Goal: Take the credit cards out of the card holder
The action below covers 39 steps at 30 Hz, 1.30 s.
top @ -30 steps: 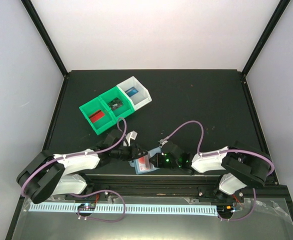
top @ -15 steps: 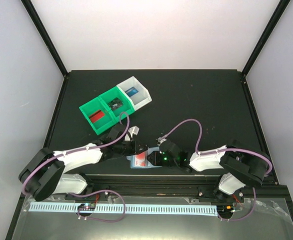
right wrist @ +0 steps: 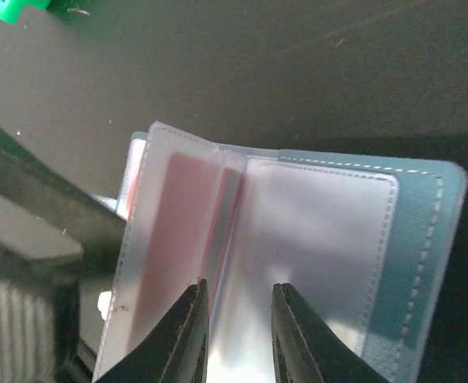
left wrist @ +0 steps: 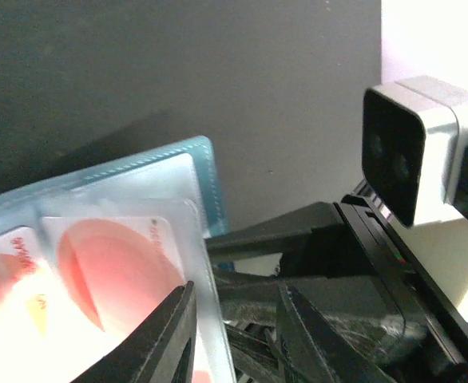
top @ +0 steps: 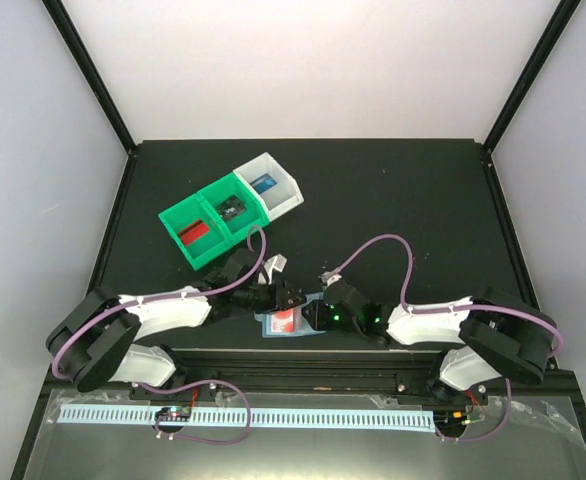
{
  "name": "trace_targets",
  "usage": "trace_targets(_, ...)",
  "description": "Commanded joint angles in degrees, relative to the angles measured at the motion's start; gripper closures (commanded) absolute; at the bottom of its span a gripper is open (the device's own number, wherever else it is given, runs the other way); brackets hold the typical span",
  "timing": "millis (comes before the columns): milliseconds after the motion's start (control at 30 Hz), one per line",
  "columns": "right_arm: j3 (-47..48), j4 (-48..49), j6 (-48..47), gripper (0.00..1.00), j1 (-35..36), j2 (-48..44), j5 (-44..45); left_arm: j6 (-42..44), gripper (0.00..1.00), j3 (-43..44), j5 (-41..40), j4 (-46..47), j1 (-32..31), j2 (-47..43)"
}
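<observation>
Between both pairs of fingers lies the open holder point(right wrist: 414, 239). Left fingers point(left wrist: 178, 319), slightly parted, straddle its edge beside a red card point(left wrist: 114, 263); right fingers point(right wrist: 192, 315), slightly parted and empty, hover over its middle. Best: pin holder, pinch card alone.

The left arm point(top: 163, 312) and right arm point(top: 433, 322) stretch low and inward. The left gripper point(top: 293, 298) and right gripper point(top: 310, 315) nearly meet tip to tip, each with its jaws parted by a narrow gap.
</observation>
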Motion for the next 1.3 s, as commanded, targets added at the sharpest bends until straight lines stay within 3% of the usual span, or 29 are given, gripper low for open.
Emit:
trace_targets(0, -1.1, -2.3, -2.3, 0.76, 0.2, -2.4, 5.5, -2.0, 0.70, 0.8, 1.9, 3.7, -1.6, 0.5)
trace_targets(300, -3.2, -10.3, -3.2, 0.75, 0.2, -11.2, 12.5, -1.9, 0.69, 0.6, 2.0, 5.2, -1.9, 3.3)
trace_targets(533, -2.3, -13.6, -4.5, 0.74, 0.2, -17.5, 11.4, 1.4, 0.63, 0.8, -2.2, 0.1, -1.7, 2.0)
trace_targets(633, -2.7, -10.7, -5.3, 0.74, 0.2, -18.2, 8.5, 1.7, 0.63, 0.2, -2.7, 0.1, -1.5, 2.3)
trace_targets(867, -2.8, -2.9, -4.8, 0.74, 0.2, -14.5, 1.1, 3.0, 0.63, -0.4, -3.9, -1.3, -1.2, 2.5)
trace_targets(1267, 0.0, -5.6, -3.5, 0.77, 0.2, -5.8, 0.6, 3.7, 0.63, -2.2, -4.1, 1.3, -0.5, 6.4)
